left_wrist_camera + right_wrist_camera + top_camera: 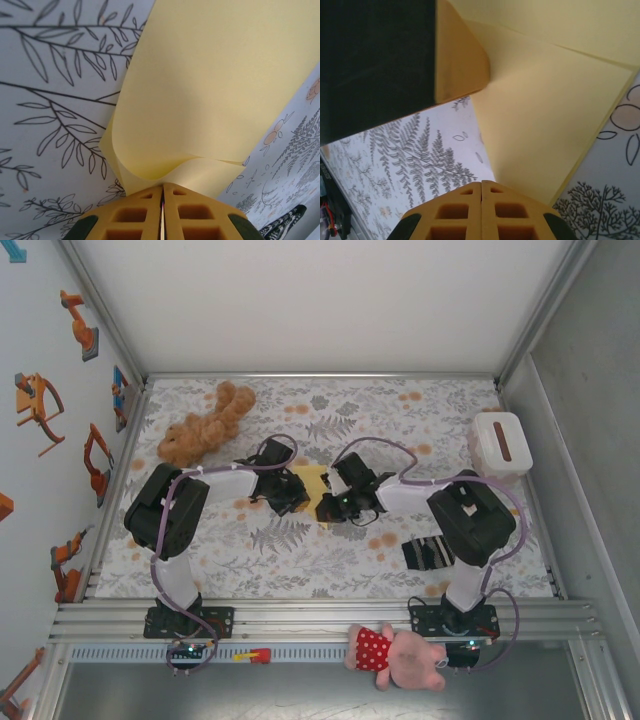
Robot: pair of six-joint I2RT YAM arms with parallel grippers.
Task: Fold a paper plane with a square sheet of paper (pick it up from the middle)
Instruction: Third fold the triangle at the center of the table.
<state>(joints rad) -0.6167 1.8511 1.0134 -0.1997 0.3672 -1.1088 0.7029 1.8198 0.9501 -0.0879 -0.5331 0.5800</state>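
Now the left hand (162,189) pinches the square sheet of paper (215,85) at its curled edge; the right hand (481,185) clamps a folded corner above the floral surface (395,150).

The top camera looks down from the near side over the table (300,560), both wrist cameras (very close) sharing the square sheet of paper (215,90).

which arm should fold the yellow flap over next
Left, probably: the left tool is shut on the curled, lifted edge of the paper, while the right tool pinches a flat folded part.
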